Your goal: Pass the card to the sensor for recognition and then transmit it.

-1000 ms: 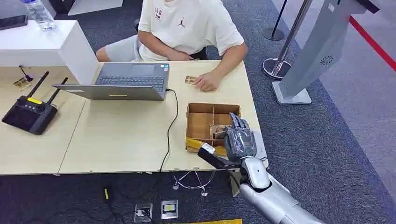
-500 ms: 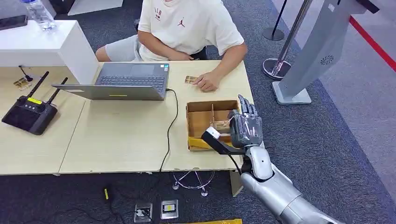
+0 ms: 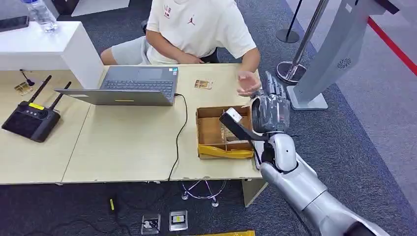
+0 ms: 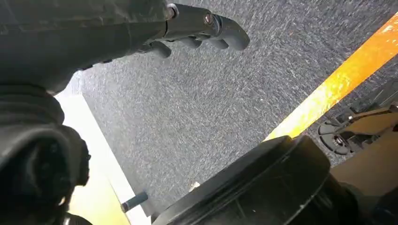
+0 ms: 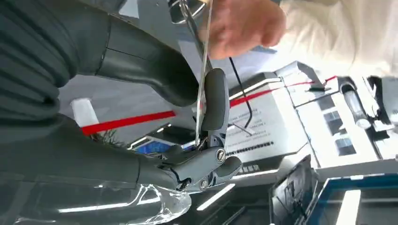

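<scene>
Take the cardboard box (image 3: 216, 130) on the table (image 3: 123, 142) as your marker. Well to its left sit the black controller (image 3: 30, 120) and the open laptop (image 3: 133, 86); just beyond the box, toward the seated person (image 3: 196, 29), a small card-like item (image 3: 203, 84) lies flat on the table. Right of the box, your right hand (image 3: 268, 113) is raised above the table's edge with its fingers upright, and the person's hand (image 3: 248, 83) reaches in beside it. This looks like the hand-over step: next you likely need to hold steady until the person has a grip, then ease your fingers apart. The head view does not show what you hold; the right wrist view does, with the card (image 5: 202, 75) seen edge-on, pinched between your thumb and a finger, the person's fingers at its far end. Your left hand (image 4: 155, 28) hangs over carpet, fingers extended, apparently holding nothing.
</scene>
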